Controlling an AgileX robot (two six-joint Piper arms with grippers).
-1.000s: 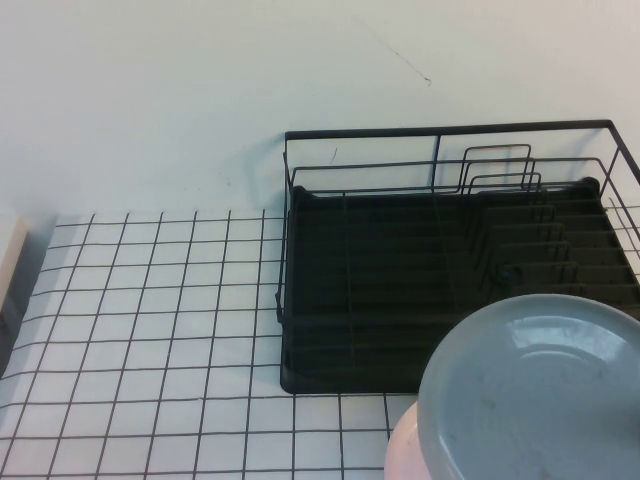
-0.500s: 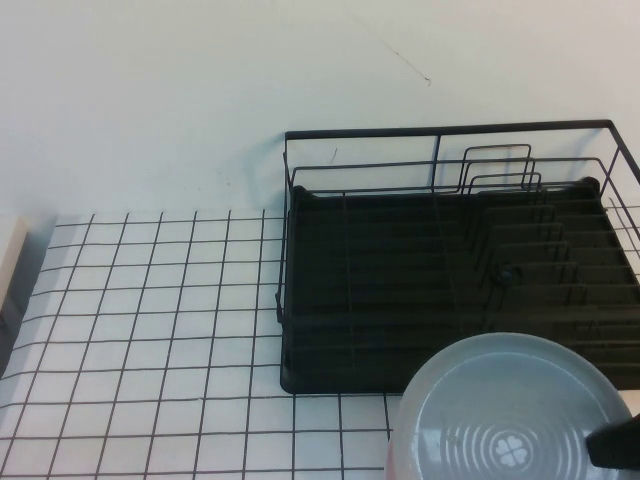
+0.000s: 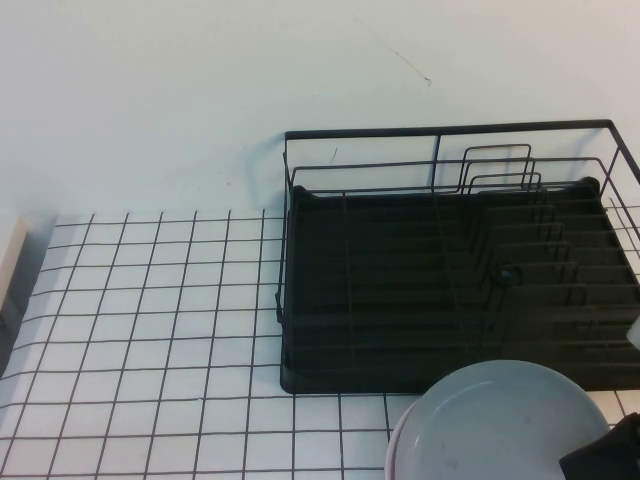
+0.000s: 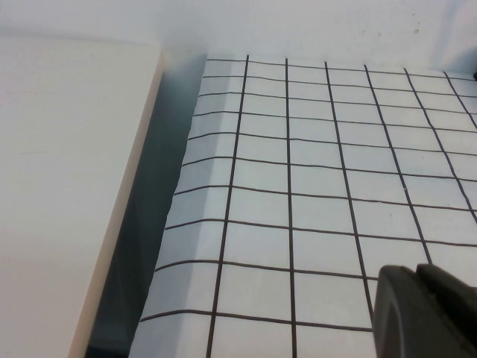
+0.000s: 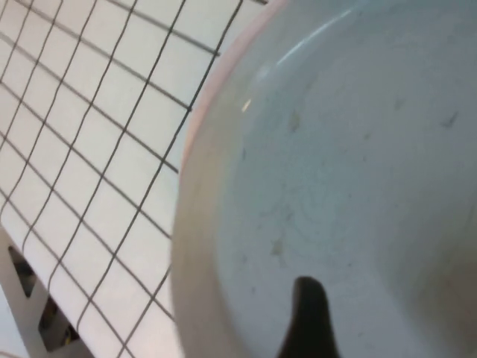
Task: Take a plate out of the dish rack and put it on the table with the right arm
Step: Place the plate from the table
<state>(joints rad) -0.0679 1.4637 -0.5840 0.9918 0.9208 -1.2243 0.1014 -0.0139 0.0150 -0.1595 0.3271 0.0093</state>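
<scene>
The plate (image 3: 500, 420) is a round, pale grey-blue dish with a raised rim. It sits tilted in front of the dish rack (image 3: 450, 280), stacked on a pale pink plate (image 3: 398, 445) whose edge shows along its left side. It is out of the rack and low over the table (image 3: 150, 330), but it appears to rest on the pink plate, not on the gridded surface itself.

Handling judgement: the plate is rigid and probably ceramic or hard plastic, moderately heavy for its size, smooth and therefore slippery, and liable to chip if dropped. The raised rim is the only practical place to grasp; a pinch across the rim edge gives the best purchase.

The right gripper (image 3: 605, 455) sits at the plate's near right edge. Only a dark tip is visible, so it cannot be told whether its jaws are spread or pressed together, nor whether it grips the rim.

The left gripper (image 4: 425, 313) is parked over bare grid near the table's left edge; its jaws are shut on nothing.

The high view shows the rack, empty of plates. The right wrist view alone shows the plate (image 5: 350, 171) surface up close with the pink rim (image 5: 195, 186) beneath it. The left wrist view and the high view both show a pale board (image 4: 67, 186) beside the table.
</scene>
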